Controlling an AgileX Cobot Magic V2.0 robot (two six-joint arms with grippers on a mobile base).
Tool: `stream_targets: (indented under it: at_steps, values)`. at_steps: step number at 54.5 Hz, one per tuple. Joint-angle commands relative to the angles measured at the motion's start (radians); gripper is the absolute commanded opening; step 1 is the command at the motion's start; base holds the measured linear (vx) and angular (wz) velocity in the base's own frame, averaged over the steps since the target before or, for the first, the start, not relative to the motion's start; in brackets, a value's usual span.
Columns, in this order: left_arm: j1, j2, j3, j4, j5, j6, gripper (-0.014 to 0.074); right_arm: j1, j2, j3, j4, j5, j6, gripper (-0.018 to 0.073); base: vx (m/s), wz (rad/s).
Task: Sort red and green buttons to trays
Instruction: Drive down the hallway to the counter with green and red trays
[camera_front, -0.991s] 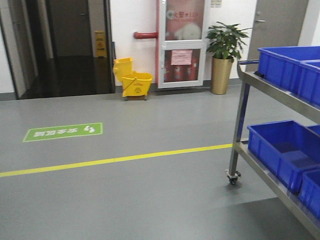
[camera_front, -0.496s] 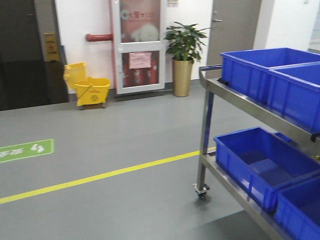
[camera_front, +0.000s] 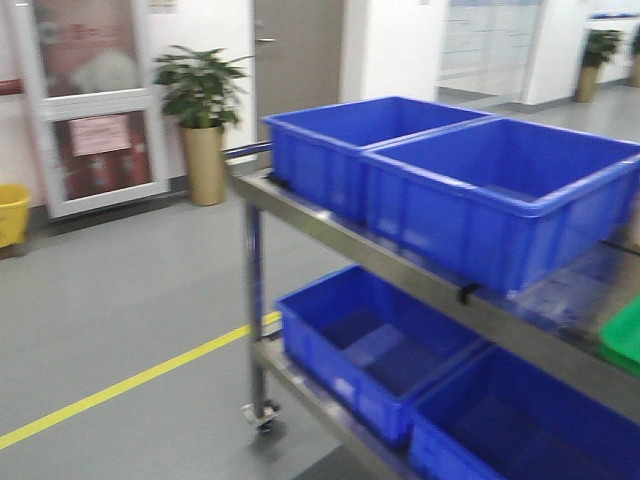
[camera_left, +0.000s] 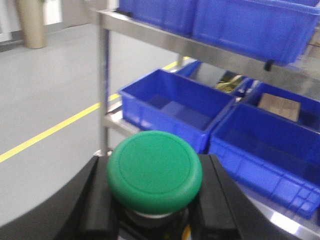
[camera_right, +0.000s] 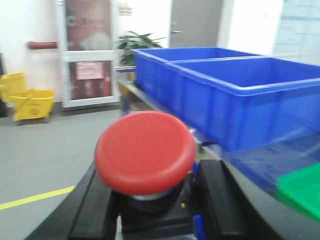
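Left gripper (camera_left: 156, 220) grips green button (camera_left: 155, 172); right gripper (camera_right: 154, 215) grips red button (camera_right: 145, 152)

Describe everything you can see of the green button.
The green button shows a round, smooth, slightly domed green cap, plastic by its look. Beneath it a pale collar and dark base peek out, mostly hidden. It sits upright between the black fingers of the left claw, which flank it closely on both sides.
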Motion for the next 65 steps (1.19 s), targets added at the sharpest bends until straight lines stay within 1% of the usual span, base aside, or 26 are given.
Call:
stream_targets:
  at_steps: [1, 19, 65]
  values:
    - [-0.006, 0.005, -0.031, 0.002, -0.080, -0.001, 0.0000, 0.000, 0.011, -0.035, -0.021, -0.060, -0.001, -0.0010, 0.32, -0.75]
    - [-0.006, 0.005, -0.031, 0.002, -0.080, -0.001, 0.0000, 0.000, 0.011, -0.035, -0.021, -0.060, -0.001, -0.0010, 0.29, -0.70]
    - [-0.006, 0.005, -0.031, 0.002, -0.080, -0.001, 0.0000, 0.000, 0.011, -0.035, -0.021, -0.060, -0.001, -0.0010, 0.21, -0.58]
